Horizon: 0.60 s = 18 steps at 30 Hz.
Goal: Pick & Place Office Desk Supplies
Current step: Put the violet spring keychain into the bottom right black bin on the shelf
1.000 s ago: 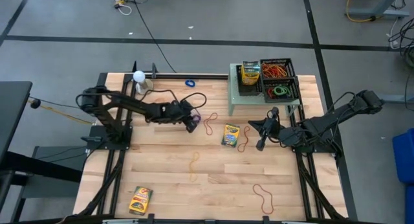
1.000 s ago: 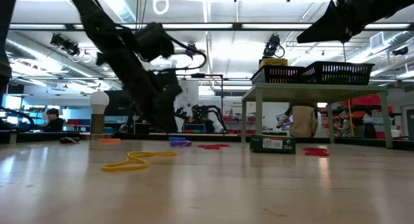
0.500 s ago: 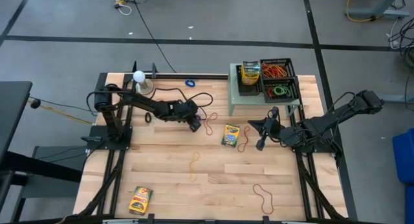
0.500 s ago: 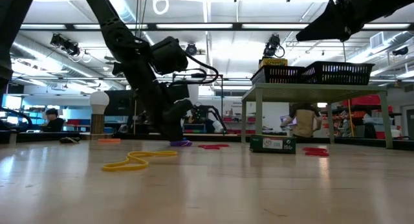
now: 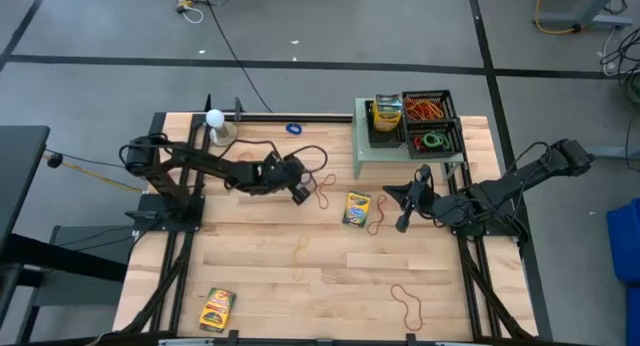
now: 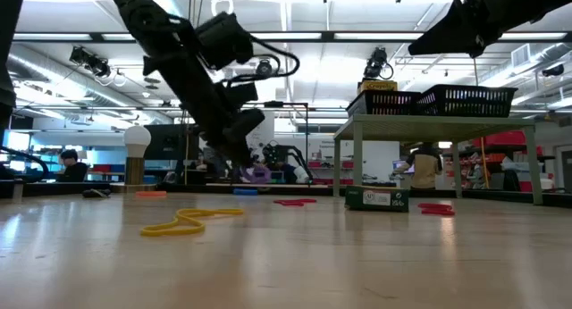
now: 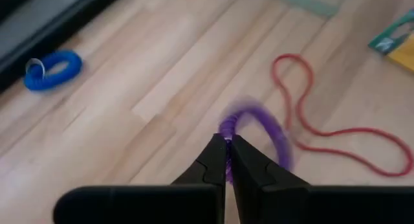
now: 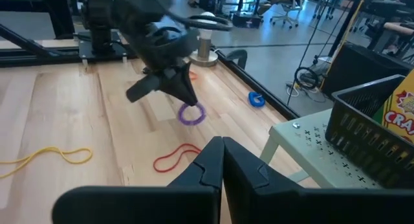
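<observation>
My left gripper (image 5: 300,193) is shut on a purple rubber band (image 7: 259,128), which hangs just above the table's far middle (image 6: 257,173). A red band (image 7: 310,120) lies on the wood right beside it. A crayon box (image 5: 357,208) lies flat in the middle, with another red band (image 5: 377,218) at its right side. A second crayon box (image 5: 217,308) lies near the front left. My right gripper (image 5: 403,218) is shut on nothing and hovers right of the middle box. My left gripper pinches the purple band's near arc (image 7: 226,134) between its two fingertips. The fingers slant down from the table's left side. The loop hangs off the fingertips, clear of the wood (image 8: 192,114).
A green stand (image 5: 362,151) at the back right carries black baskets with bands (image 5: 428,124) and a crayon box (image 5: 388,113). A blue band (image 5: 294,128) and a white ball (image 5: 214,117) sit at the far edge. A yellow band (image 5: 301,254) and a red band (image 5: 407,304) lie nearer the front.
My left gripper dipped to the table at the purple band, took hold of it and rose again. The band, which lay flat on the wood, now hangs clear of it from the fingertips.
</observation>
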Each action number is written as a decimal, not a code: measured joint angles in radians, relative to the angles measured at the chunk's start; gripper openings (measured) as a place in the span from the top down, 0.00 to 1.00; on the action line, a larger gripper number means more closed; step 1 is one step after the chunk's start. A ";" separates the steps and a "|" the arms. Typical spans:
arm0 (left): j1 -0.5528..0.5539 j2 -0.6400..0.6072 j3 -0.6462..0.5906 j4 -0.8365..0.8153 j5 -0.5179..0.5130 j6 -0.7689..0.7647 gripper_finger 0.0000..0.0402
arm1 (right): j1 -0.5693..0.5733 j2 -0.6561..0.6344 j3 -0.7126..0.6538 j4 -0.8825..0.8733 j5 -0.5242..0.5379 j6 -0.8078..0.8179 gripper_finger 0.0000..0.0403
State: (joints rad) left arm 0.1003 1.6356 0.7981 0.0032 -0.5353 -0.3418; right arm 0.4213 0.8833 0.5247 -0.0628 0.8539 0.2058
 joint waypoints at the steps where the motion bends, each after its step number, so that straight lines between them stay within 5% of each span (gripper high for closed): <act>1: -0.018 0.000 -0.009 0.034 -0.018 0.000 0.98 | 0.000 0.000 0.000 0.000 -0.002 0.008 0.97; 11: -0.128 -0.002 -0.283 0.716 -0.012 0.015 0.98 | -0.068 0.028 0.000 0.039 -0.113 0.091 0.97; 18: -0.232 0.014 -0.312 1.026 -0.008 0.209 0.98 | -0.136 0.270 0.001 0.287 -0.260 0.180 0.89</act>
State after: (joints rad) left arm -0.1316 1.6496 0.4862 1.0288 -0.5429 -0.1330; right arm 0.2851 1.1537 0.5255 0.2244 0.5938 0.3860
